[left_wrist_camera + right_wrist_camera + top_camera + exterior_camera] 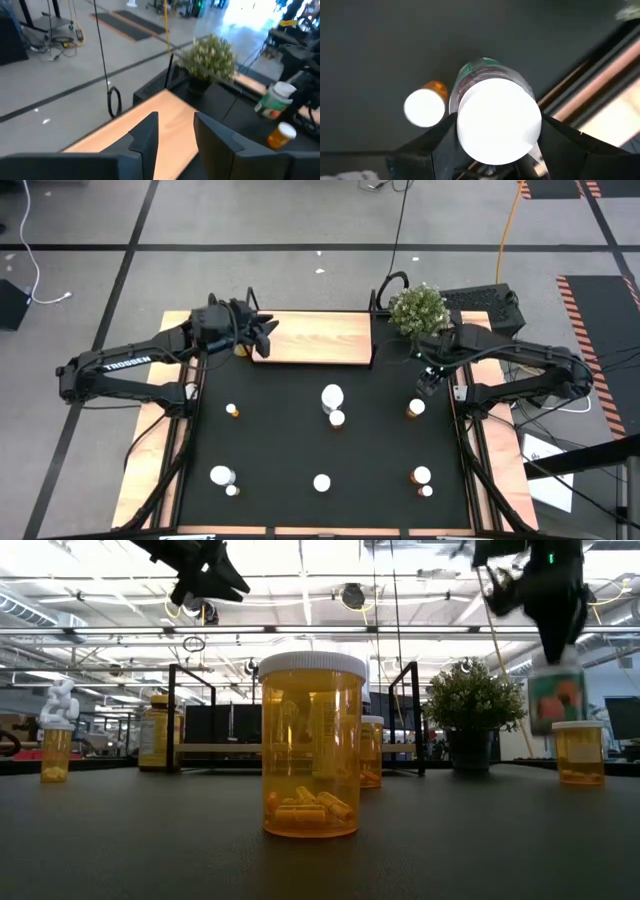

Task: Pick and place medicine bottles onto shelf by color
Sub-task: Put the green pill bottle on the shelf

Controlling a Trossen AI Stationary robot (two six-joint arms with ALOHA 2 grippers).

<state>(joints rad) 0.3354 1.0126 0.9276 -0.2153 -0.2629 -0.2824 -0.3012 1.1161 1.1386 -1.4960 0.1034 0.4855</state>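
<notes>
Right hand: clamped on white-capped bottle — 3 o'clock, raised off surface.
Left hand: fingers apart — over shelf, 11 o'clock.

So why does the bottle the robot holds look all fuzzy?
In the low view the held bottle is smeared, while the orange bottle up front is sharp. In the right wrist view its white cap glares almost pure white between the right gripper's fingers. The left wrist view is soft too, with a blurry plant.
</notes>
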